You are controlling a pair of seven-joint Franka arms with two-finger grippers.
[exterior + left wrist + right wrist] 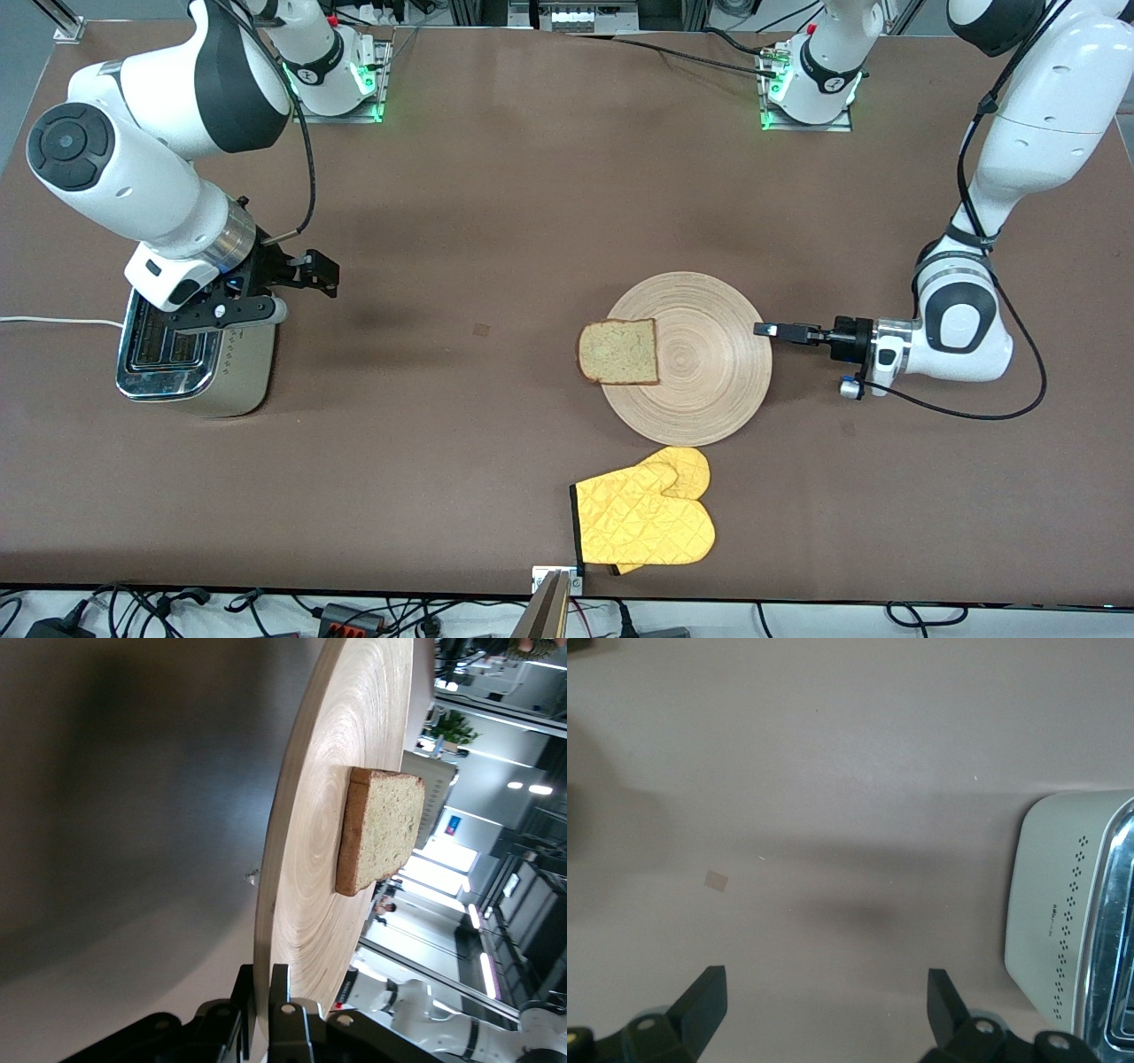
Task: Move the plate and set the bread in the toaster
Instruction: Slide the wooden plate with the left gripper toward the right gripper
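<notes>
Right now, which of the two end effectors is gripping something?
The left end effector, shut on the plate rim at the left arm's end; the right end effector hangs open beside the toaster.

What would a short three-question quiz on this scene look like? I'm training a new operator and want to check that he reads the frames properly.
1. True or false: the left claw is shut on the plate's rim.
2. Where does the bread lie?
a) in the toaster
b) on the plate, overhanging the edge toward the right arm's end
c) on the yellow oven mitt
3. Fill in: the right claw hangs open beside the ____.

Key: 1 true; 2 b; 3 toaster.
</notes>
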